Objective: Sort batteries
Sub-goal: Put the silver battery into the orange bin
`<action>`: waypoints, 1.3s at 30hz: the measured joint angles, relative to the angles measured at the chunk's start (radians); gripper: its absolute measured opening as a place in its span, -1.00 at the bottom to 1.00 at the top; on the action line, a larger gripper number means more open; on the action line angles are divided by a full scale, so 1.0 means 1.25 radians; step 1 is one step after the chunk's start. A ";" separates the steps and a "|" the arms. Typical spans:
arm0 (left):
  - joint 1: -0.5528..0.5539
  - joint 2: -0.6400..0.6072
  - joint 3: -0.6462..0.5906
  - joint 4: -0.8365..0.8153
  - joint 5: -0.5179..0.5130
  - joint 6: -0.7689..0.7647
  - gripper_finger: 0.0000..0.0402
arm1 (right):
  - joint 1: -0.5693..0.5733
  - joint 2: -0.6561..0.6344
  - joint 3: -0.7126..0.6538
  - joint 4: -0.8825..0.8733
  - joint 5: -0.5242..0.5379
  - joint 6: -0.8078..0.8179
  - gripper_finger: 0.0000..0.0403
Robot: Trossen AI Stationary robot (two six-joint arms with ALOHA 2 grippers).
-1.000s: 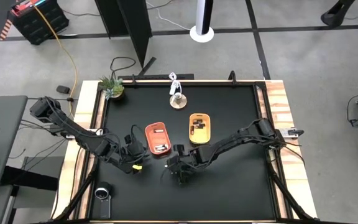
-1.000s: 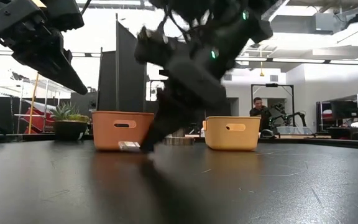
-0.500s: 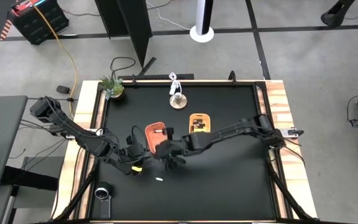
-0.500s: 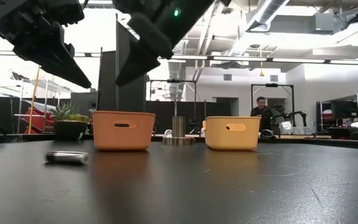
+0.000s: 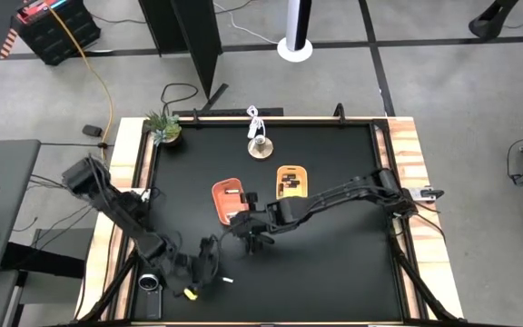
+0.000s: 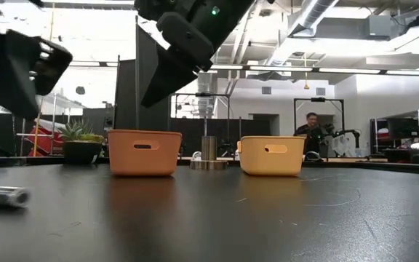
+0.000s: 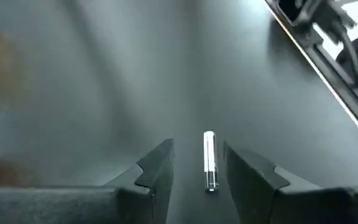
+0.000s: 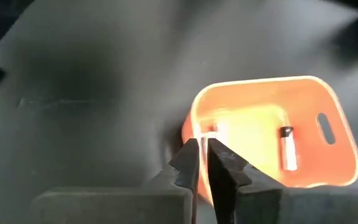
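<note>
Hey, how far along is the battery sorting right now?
Done: dark batteries lie in the yellow tray, and a silvery battery lies in the orange tray. In hand: the right gripper hangs over the orange tray's edge; the open left gripper straddles a loose battery on the table. Left: grasping that one and binning it.
</note>
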 joint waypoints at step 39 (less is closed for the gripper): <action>0.028 0.260 0.143 -0.102 0.108 -0.141 -0.87 | 0.060 -0.001 0.000 -0.003 0.030 0.045 -0.74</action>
